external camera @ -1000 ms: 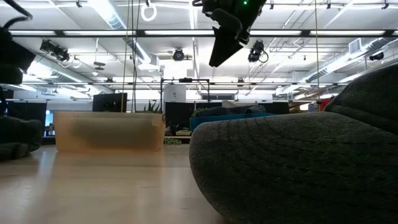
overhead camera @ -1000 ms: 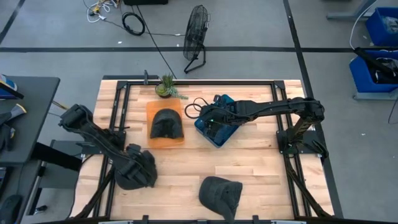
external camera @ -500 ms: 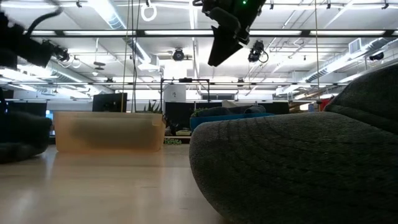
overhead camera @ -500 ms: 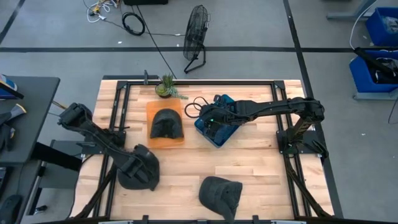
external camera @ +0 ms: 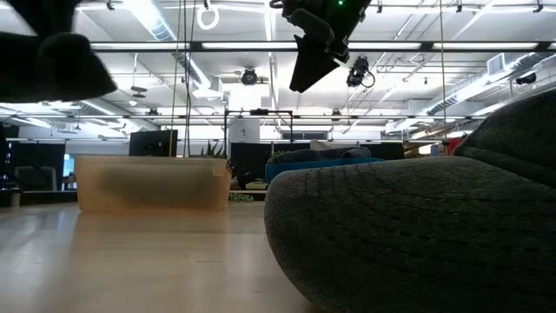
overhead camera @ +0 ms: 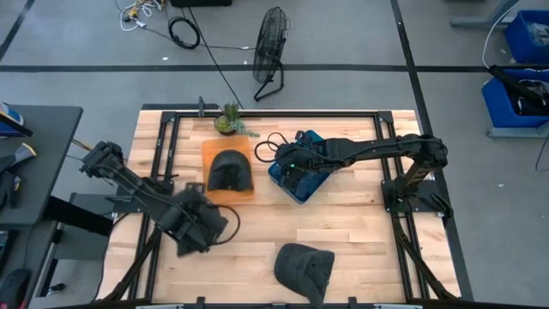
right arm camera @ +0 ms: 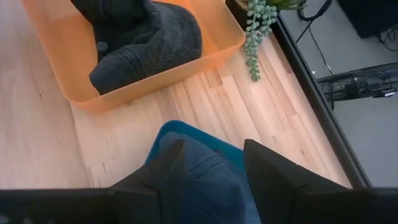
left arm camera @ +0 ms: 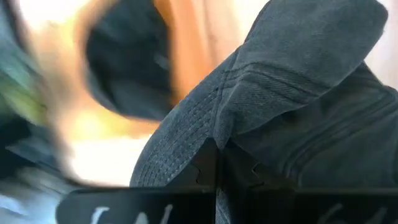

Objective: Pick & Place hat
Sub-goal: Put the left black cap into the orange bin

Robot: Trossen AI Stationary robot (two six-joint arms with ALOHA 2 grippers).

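Where the left gripper [overhead camera: 199, 225] hangs over the left front part of the table [overhead camera: 360, 232], its two fingers are pressed together on the fabric of a dark grey hat [overhead camera: 204, 230]; the left wrist view shows the cloth pinched right at the fingertips, with the brim and crown [left arm camera: 298, 118] bunched up in front of the camera. In the low view that hat [external camera: 52, 61] shows as a dark mass high in the upper left corner, clear of the wood. It hangs just in front of the orange bin [overhead camera: 228, 172], near that bin's front left corner.

Inside the orange bin lies a second dark hat [overhead camera: 230, 171], also visible in the right wrist view [right arm camera: 146, 40], resting against the bin's wall.

Over at the right gripper [overhead camera: 290, 172], the fingers [right arm camera: 273, 171] stand parted with a clear gap between them and hold nothing. This gripper is poised above the blue bin [overhead camera: 298, 178], which sits just to the right of the orange bin and contains blue-grey fabric [right arm camera: 205, 174].

A third dark hat [overhead camera: 304, 266] rests on the table near its front edge, well apart from both grippers; it fills the right side of the low view [external camera: 417, 235].

A small potted plant [overhead camera: 229, 120] stands at the back edge of the table, behind the orange bin.
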